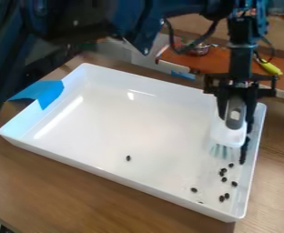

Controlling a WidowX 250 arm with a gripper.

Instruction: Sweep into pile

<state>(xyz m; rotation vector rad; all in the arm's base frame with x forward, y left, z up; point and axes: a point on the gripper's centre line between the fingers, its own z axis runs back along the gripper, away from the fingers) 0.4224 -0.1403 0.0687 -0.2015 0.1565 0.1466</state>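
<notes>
Gripper (236, 113) clamped on brush (228, 134), right of frame; dark pieces (234, 184) mostly lower right in white tray (132, 184).

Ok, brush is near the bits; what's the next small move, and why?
I'd probably lift the brush and carry it toward the picture's left, just past the lone dark bit. That one sits well apart from the loose cluster at the tray's right, so a sweep back from there would likely join them.
</notes>
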